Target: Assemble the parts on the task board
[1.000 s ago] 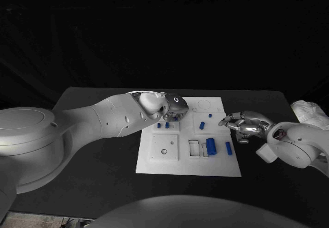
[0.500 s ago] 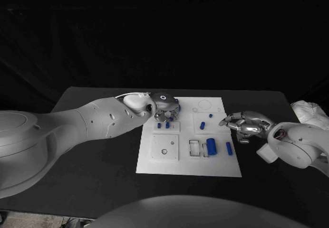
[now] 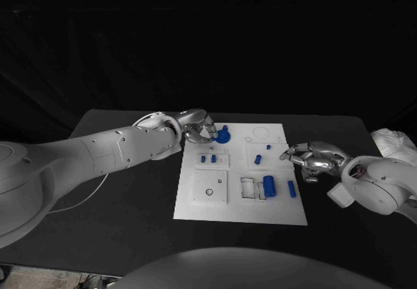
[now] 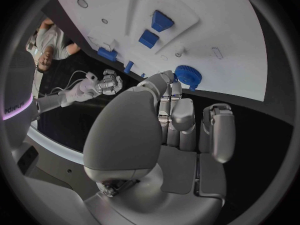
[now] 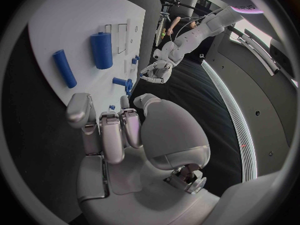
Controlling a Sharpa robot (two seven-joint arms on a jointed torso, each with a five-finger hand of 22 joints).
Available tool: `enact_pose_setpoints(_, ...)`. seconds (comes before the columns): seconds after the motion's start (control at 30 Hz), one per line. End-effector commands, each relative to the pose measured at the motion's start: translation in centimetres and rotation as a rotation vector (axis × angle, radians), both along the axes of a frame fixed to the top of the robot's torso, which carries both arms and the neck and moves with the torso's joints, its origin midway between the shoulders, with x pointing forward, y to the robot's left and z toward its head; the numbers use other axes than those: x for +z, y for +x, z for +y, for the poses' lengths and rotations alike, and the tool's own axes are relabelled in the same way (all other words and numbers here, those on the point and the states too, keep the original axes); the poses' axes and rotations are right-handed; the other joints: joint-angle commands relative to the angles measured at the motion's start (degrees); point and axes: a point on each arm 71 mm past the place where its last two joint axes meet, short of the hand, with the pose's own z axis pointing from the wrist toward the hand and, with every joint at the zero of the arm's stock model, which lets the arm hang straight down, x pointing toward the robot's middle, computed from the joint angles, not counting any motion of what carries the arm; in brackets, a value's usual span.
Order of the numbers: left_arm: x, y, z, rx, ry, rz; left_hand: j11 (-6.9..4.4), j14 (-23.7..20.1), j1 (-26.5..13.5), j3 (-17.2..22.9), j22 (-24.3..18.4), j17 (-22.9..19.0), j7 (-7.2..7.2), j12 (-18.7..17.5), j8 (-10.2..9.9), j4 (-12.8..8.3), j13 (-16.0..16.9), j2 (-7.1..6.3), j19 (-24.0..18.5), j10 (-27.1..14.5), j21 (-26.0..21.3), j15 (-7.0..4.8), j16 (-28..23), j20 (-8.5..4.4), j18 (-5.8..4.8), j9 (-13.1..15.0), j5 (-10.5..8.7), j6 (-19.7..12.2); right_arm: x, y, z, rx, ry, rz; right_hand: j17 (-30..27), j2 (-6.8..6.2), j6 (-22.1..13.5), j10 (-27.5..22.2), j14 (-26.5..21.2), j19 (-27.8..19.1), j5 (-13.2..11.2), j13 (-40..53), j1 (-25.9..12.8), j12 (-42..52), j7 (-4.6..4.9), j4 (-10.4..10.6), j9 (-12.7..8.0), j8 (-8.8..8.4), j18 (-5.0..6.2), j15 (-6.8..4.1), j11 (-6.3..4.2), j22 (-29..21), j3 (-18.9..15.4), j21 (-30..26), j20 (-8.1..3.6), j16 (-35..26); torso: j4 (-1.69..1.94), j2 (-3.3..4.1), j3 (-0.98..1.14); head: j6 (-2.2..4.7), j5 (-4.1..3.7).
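Observation:
The white task board point(image 3: 234, 208) lies mid-table. My left hand point(image 3: 202, 129) is over the board's far left corner and has a blue gear point(image 3: 222, 135) beside its fingertips. The gear point(image 4: 187, 76) shows beside those fingertips in the left wrist view, lying on the board point(image 4: 206, 35). My right hand point(image 3: 309, 161) hovers just off the board's right edge with fingers curled in and nothing in them. On the board are two small blue pegs point(image 3: 206, 159), a blue block point(image 3: 258, 159), a tiny peg point(image 3: 267, 147), a thick cylinder point(image 3: 267, 185) and a long pin point(image 3: 290, 188).
A white bundle point(image 3: 395, 144) sits at the table's right edge. In the right wrist view the cylinder point(image 5: 101, 50) and pin point(image 5: 64, 67) lie on the board point(image 5: 75, 20), with my left hand point(image 5: 156, 71) beyond them. Bare black table point(image 3: 122, 180) flanks the board.
My left hand has shifted a little and turned at the board's far left corner, leaving the blue gear on the board. The right hand has stayed put.

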Motion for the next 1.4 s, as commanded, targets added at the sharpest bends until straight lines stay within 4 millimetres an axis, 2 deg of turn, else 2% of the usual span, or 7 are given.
enact_pose_setpoints(0.03,-0.1,0.3,0.8,0.087,-0.200,0.174,0.21,0.2,0.3,-0.2,13.7,-0.2,0.10,-0.4,-0.3,0.4,-0.2,0.65,3.9,-0.4,0.2,0.16,-0.1,-0.33,-0.54,0.0,-0.17,-0.4,-0.1,-0.1,0.1,0.013,0.006,0.003,10.2,-0.34,0.3,-0.1,1.1,-0.2,-0.2,7.0,0.2,-0.1,-0.02,0.1,-0.1,-0.05,0.57,0.23,0.22,7.3,0.3,-0.2,0.32,-0.3,0.00,-0.02,0.00,-0.01,0.19)
enact_pose_setpoints(0.2,-0.4,0.5,1.7,0.129,-0.270,0.263,0.21,0.0,0.6,-0.4,13.6,-0.6,0.06,-0.8,-0.5,0.7,-0.5,0.78,3.8,-0.7,0.0,0.18,-0.3,-0.32,-0.49,0.1,0.22,-0.8,-0.1,-0.1,0.3,0.017,0.007,0.005,10.1,-0.39,0.3,-0.1,1.1,-0.2,-0.2,7.0,0.2,-0.1,-0.02,0.1,-0.1,-0.08,0.57,0.23,0.20,7.3,0.4,-0.2,0.33,-0.3,-0.06,0.03,-0.02,-0.01,0.57)
enact_pose_setpoints(0.4,-0.8,0.5,2.1,0.153,-0.335,0.353,0.18,-0.2,0.7,-0.6,13.5,-0.9,0.01,-1.0,-0.6,0.9,-0.8,0.85,3.7,-0.9,-0.2,0.20,-0.5,-0.30,-0.45,0.1,0.33,-1.0,-0.3,-0.1,0.3,0.017,0.008,0.007,10.1,-0.39,0.3,-0.1,1.1,-0.2,-0.2,7.0,0.2,-0.1,-0.02,0.1,-0.1,-0.08,0.57,0.23,0.20,7.3,0.4,-0.2,0.33,-0.3,-0.10,0.06,-0.08,-0.01,0.63)
enact_pose_setpoints(0.57,-1.4,0.5,2.2,0.170,-0.349,0.410,0.07,-0.5,0.8,-1.0,13.5,-1.2,-0.14,-1.3,-0.7,1.2,-1.1,0.91,3.5,-1.1,-0.4,0.18,-0.6,-0.30,-0.40,0.1,0.21,-1.2,-0.4,-0.2,0.2,0.017,0.007,0.011,10.1,-0.39,0.3,-0.1,1.1,-0.2,-0.2,7.0,0.2,-0.1,-0.02,0.1,-0.1,-0.08,0.57,0.23,0.20,7.3,0.4,-0.2,0.33,-0.3,-0.10,0.05,-0.01,-0.01,0.63)
enact_pose_setpoints(0.83,-2.4,0.4,2.1,0.192,-0.354,0.476,-0.06,-0.7,1.1,-1.3,13.4,-1.4,-0.31,-1.7,-0.9,1.5,-1.5,1.08,3.4,-1.5,-0.5,0.12,-0.7,-0.33,-0.37,0.1,0.28,-1.6,-0.4,-0.3,0.2,0.017,0.007,0.014,10.1,-0.39,0.3,-0.1,1.1,-0.2,-0.2,7.0,0.2,-0.1,-0.02,0.1,-0.1,-0.08,0.57,0.23,0.20,7.3,0.4,-0.2,0.33,-0.3,-0.11,0.08,0.00,-0.01,0.63)
enact_pose_setpoints(1.23,-3.1,0.1,1.8,0.188,-0.321,0.492,-0.02,-1.0,1.7,-1.4,13.4,-1.6,-0.31,-2.2,-1.1,1.7,-1.9,1.13,3.3,-2.0,-0.6,0.11,-0.8,-0.35,-0.33,0.1,0.53,-2.2,-0.5,-0.3,0.2,0.018,0.008,0.015,10.1,-0.40,0.3,-0.1,1.1,-0.2,-0.3,7.0,0.3,-0.1,-0.03,0.0,-0.1,-0.11,0.58,0.22,0.18,7.3,0.5,-0.2,0.33,-0.3,-0.10,-0.01,0.02,-0.01,0.64)
enact_pose_setpoints(1.4,-2.7,0.0,1.7,0.153,-0.277,0.376,0.54,-1.1,2.0,-2.0,13.4,-1.6,0.13,-2.4,-2.1,2.0,-2.3,0.67,3.2,-2.7,-0.7,0.38,-0.7,-0.22,-0.33,-0.2,-0.79,-3.9,-0.5,-0.3,0.2,0.016,0.008,0.013,10.1,-0.40,0.3,-0.1,1.1,-0.2,-0.3,7.0,0.3,-0.1,-0.03,0.0,-0.1,-0.11,0.58,0.22,0.18,7.3,0.5,-0.2,0.33,-0.3,-0.06,0.06,0.01,-0.01,0.49)
